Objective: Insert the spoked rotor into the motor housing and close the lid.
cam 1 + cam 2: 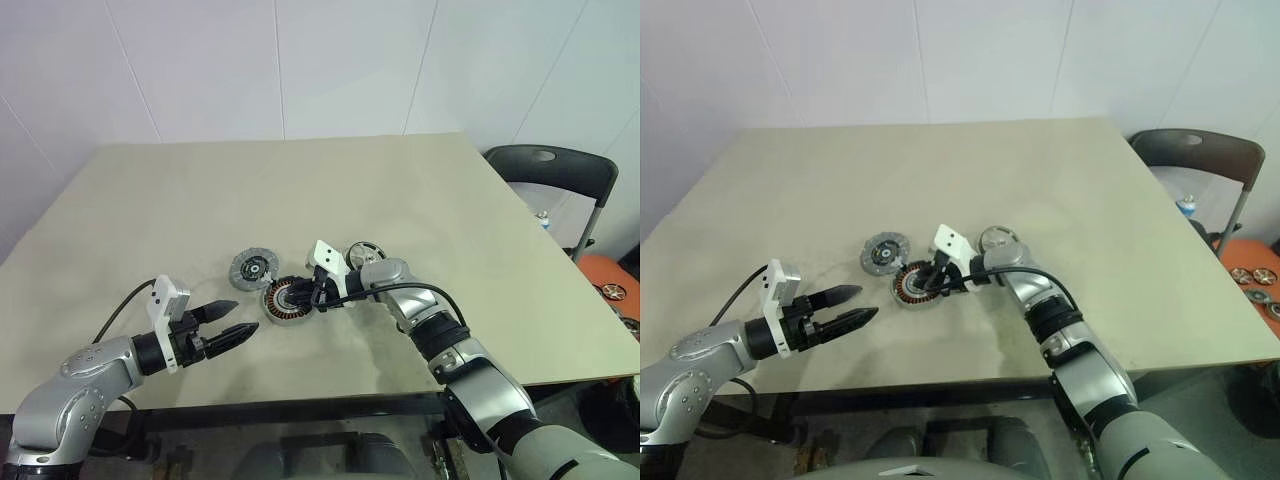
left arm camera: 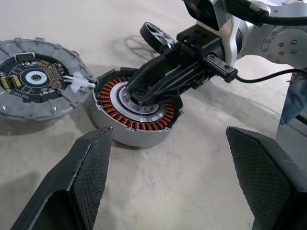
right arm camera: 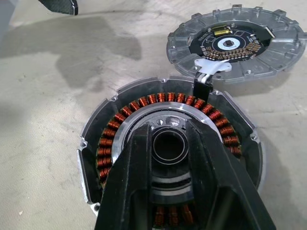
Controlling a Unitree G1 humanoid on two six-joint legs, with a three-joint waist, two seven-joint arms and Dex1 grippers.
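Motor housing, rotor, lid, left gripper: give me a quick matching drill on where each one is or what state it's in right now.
Column one:
1. motor housing
2. spoked rotor
3. lid
4. left gripper

Column two:
A. lying flat, circuit side up, joined to the housing by a short cable
B. open, holding nothing, hovering off to the side
C. standing on the table behind the right gripper
D. right gripper's fingers reaching into its silvery hub

Pairs: 1-D, 2-C, 3-A, 4-B
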